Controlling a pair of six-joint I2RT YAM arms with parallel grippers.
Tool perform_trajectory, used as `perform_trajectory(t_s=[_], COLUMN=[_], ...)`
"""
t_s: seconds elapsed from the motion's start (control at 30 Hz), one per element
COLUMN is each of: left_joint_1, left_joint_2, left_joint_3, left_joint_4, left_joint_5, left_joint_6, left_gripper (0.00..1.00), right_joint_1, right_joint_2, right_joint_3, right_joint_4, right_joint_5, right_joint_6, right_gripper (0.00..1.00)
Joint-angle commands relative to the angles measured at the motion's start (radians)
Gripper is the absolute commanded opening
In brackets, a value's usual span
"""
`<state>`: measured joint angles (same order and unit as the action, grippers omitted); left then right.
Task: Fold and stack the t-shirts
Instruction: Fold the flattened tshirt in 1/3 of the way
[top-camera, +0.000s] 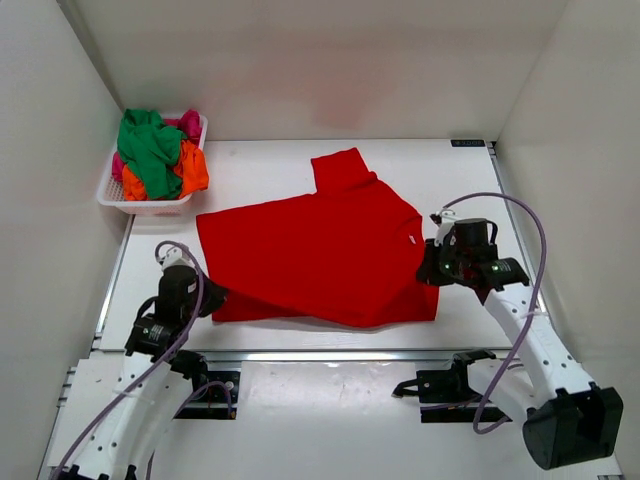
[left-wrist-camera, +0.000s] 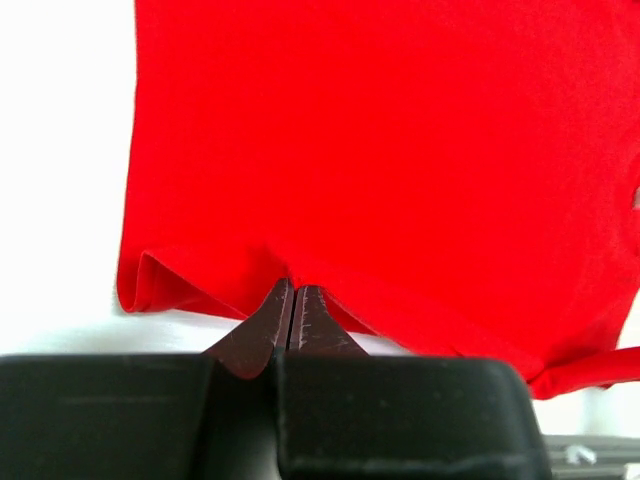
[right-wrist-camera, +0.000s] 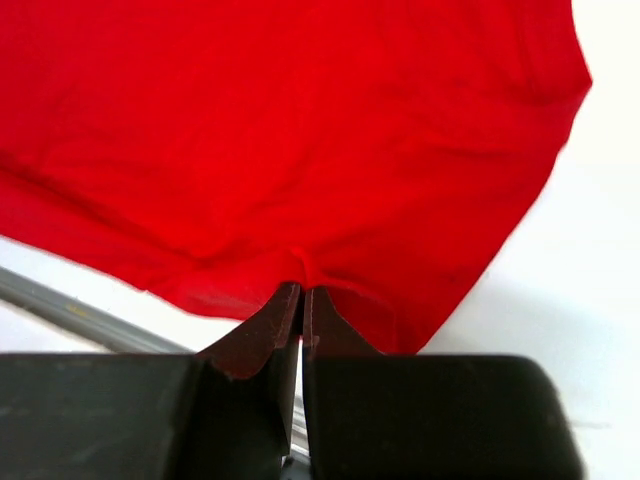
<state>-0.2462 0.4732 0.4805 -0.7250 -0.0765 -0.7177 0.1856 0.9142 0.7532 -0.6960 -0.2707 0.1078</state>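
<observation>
The red t-shirt (top-camera: 320, 250) lies spread across the middle of the table, one sleeve pointing to the back. My left gripper (top-camera: 208, 298) is shut on its near left edge; the left wrist view shows the jaws (left-wrist-camera: 293, 288) pinching the red cloth (left-wrist-camera: 380, 150). My right gripper (top-camera: 428, 268) is shut on the shirt's right edge, lifted a little; the right wrist view shows the jaws (right-wrist-camera: 302, 292) pinching a bunched hem of the red cloth (right-wrist-camera: 300, 130). Green, orange and pink t-shirts (top-camera: 155, 155) lie heaped in the basket.
The white lattice basket (top-camera: 148, 207) stands at the back left corner of the table. White walls close in the left, back and right. A metal rail (top-camera: 330, 355) runs along the table's near edge.
</observation>
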Motion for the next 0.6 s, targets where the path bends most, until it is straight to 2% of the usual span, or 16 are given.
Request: perform_trajectory(t_s=[0.0,0.2,0.57], left_joint_1=[0.011,0.021,-0.007], left_joint_2=[-0.050,-0.013,0.062], left_joint_3=[-0.037,-0.037,-0.006], left_joint_4=[-0.037,-0.037,-0.065], left_joint_5=[-0.051,-0.060,-0.106], left_joint_6=[-0.066,-0.062,-0.052], left_gripper=[0.00,0.00,0.00], right_joint_1=[-0.014,-0.052,-0.009], right_joint_2=[0.064,0.165,0.364], right_joint_3=[0.023,0.102,0.261], right_joint_4=[0.121,0.216,0.311], right_joint_5=[-0.028,-0.045,-0.036], right_joint_6=[-0.033,-0.040,-0.079], right_gripper=[0.00,0.00,0.00])
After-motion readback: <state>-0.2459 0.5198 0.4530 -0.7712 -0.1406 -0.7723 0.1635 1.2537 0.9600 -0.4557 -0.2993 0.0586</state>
